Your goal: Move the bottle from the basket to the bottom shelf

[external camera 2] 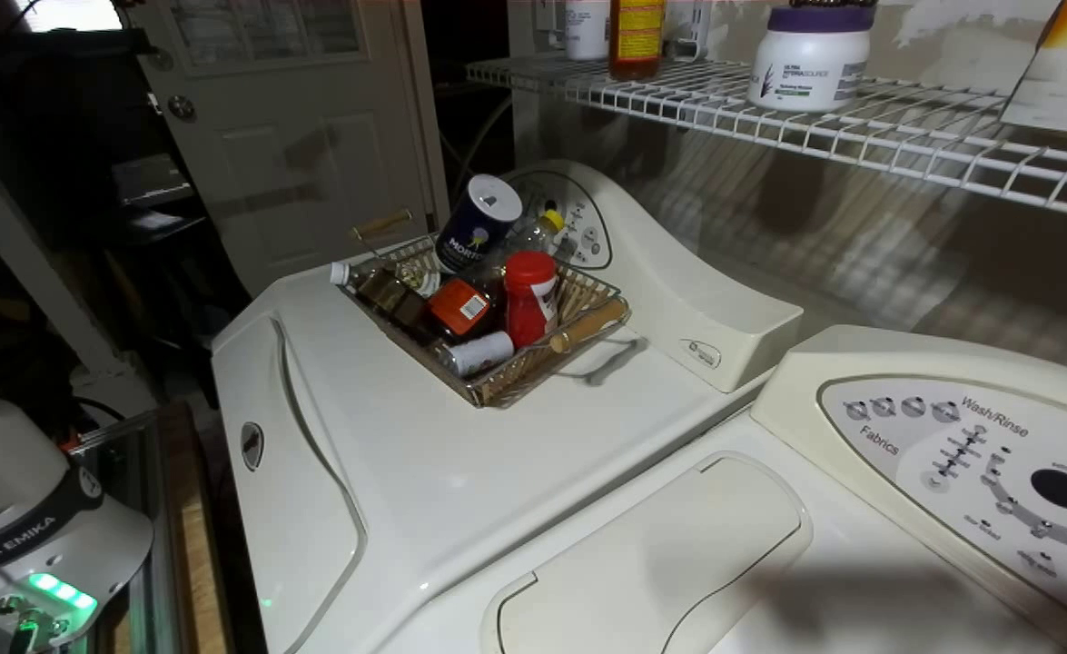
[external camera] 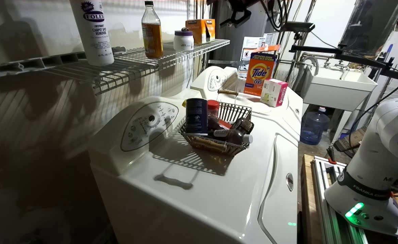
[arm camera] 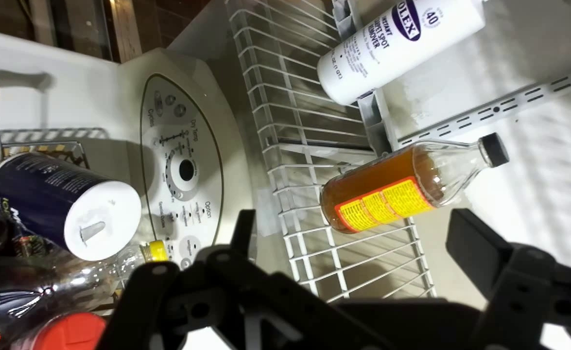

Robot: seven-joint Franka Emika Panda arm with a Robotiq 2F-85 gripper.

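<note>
The white-capped brown bottle (external camera: 234,136) lay on its side in the basket (external camera: 234,110), cap jutting over the rim, atop the dryer (external camera: 215,196). Higher, on the bottom shelf (external camera: 131,69), stood a black-capped amber bottle (external camera: 152,42); the gripper (arm camera: 354,227) faced it, jaws spread wide.

In both exterior views the white, rounded robot arm (external camera: 376,156) rises from its green-lit base (external camera: 385,220); in the wrist view the black two-fingered gripper (arm camera: 358,242) has its fingers (arm camera: 475,250) spread wide apart.

A washer (external camera 2: 846,527), dryer (external camera 2: 460,472), Tide box (external camera: 259,73) and utility sink (external camera: 331,89) show a home laundry area.
</note>
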